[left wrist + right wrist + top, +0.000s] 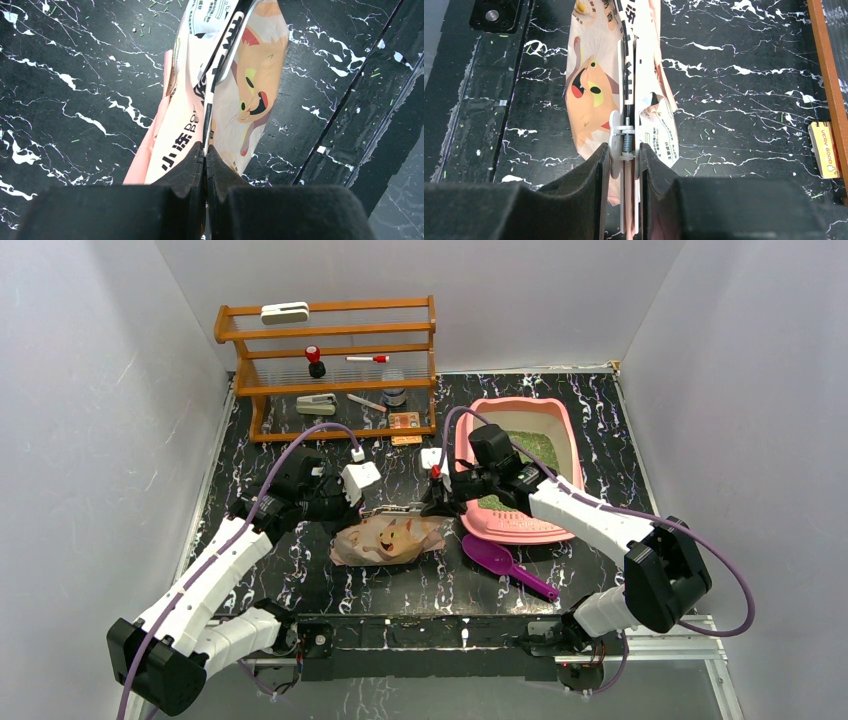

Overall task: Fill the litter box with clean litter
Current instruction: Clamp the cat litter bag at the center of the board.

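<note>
The pink litter box (pixel 515 530) stands right of centre with green clean litter (pixel 531 446) in its far part. A beige cat-printed bag (pixel 390 538) lies left of it, its top edge held by a long sealing clip (pixel 398 510). My left gripper (pixel 358 507) is shut on the left end of that clipped top edge; the left wrist view shows the fingers (pixel 190 165) pinching clip (pixel 220 65) and bag (pixel 250 85). My right gripper (pixel 437 504) is shut on the clip's spring end (pixel 625 135), over the bag (pixel 591 95).
A purple scoop (pixel 505 565) lies just in front of the litter box. A wooden shelf rack (pixel 330 370) with small items stands at the back left. A small orange tag (pixel 824 150) lies near the rack's foot. Stray green granules dot the black marbled table (pixel 300 580).
</note>
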Controlling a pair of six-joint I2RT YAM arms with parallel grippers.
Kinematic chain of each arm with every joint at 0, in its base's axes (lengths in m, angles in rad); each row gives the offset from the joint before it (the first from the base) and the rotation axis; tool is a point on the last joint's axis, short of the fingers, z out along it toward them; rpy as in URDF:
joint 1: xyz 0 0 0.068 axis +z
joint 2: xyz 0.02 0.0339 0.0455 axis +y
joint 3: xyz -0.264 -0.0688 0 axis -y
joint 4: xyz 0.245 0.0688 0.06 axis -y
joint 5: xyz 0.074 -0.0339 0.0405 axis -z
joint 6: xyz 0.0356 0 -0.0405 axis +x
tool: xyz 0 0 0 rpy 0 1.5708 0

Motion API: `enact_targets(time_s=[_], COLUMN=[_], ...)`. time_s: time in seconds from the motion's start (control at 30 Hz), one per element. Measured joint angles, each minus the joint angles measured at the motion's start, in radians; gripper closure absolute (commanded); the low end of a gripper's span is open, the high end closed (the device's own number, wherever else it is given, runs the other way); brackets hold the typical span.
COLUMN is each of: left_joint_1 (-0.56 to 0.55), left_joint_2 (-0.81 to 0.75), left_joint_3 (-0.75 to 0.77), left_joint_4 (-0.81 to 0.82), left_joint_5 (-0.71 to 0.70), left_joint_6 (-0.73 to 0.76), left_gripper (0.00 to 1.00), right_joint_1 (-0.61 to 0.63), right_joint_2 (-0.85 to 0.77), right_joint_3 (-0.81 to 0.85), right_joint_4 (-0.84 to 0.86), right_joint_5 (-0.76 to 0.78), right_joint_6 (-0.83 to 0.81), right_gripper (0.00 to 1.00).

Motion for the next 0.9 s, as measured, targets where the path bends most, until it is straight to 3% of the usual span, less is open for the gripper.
enact_targets(time_s=[0.2, 0.4, 0.5, 0.7, 0.8, 0.9], left_joint_1=[0.0, 0.0, 0.0, 0.0, 0.0, 0.0], left_joint_2=[0.0, 0.0, 0.0, 0.0, 0.0, 0.0], left_joint_3=[0.002, 0.004, 0.005, 0.005, 0.005, 0.005], left_joint_4=[-0.002, -0.007, -0.008, -0.008, -0.006, -0.006], left_joint_5=[0.005, 0.012, 0.013, 0.013, 0.014, 0.015], left_joint_6=[0.0, -0.001, -0.002, -0.004, -0.004, -0.005], left_gripper=[1.0, 1.0, 1.0, 1.0, 1.0, 1.0], right_joint_1=[0.005, 0.008, 0.01, 0.016, 0.016, 0.016], right_joint_2=[-0.015, -0.033, -0.034, -0.027, -0.026, -0.027], right_joint_3=[-0.04, -0.059, -0.059, -0.059, -0.059, -0.06], right_joint_4=[0.041, 0.079, 0.118, 0.143, 0.145, 0.143], right_joint_5=[0.044, 0.062, 0.061, 0.057, 0.049, 0.051], right_joint_6=[0.031, 0.077, 0.102, 0.114, 0.106, 0.081], right_gripper=[0.52, 0.48, 0.53, 0.84, 0.91, 0.92])
